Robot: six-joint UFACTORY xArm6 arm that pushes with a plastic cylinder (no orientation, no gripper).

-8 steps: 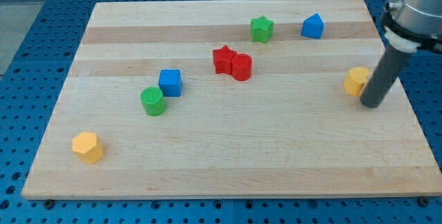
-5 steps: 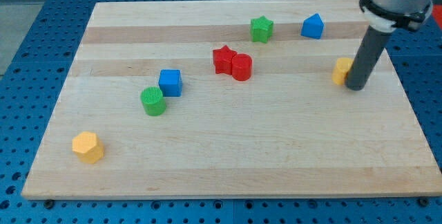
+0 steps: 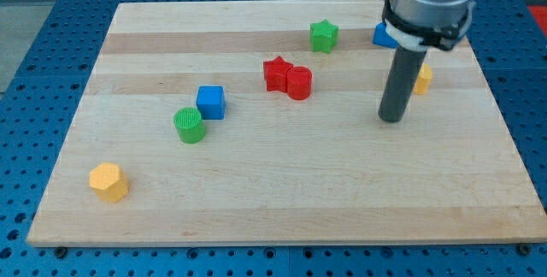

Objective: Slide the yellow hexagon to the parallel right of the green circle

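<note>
- My tip (image 3: 391, 119) rests on the wooden board (image 3: 282, 200), in the right half of the view; there is no pincer on this arm, only the straight rod, so nothing can be spread or pressed together.
- The yellow hexagon (image 3: 108, 181) lies near the view's bottom left corner of the board, well apart from my tip, and nothing touches it.
- The green circle (image 3: 190, 125) stands above and to the right of the hexagon, just beside the blue cube (image 3: 210, 102), which sits at its upper right.
- Because the target place is to the right of the green circle, I judge that my tip must first travel to the left side of the hexagon, so it can push it rightward and a little upward.
- A second yellow block (image 3: 421, 79) is just behind the rod and partly hidden; its shape I cannot tell.
- The red star (image 3: 276, 73) and the red cylinder (image 3: 299, 83) touch each other near the middle; the green star (image 3: 323, 35) and a blue block (image 3: 383, 35) lie near the view's top.
</note>
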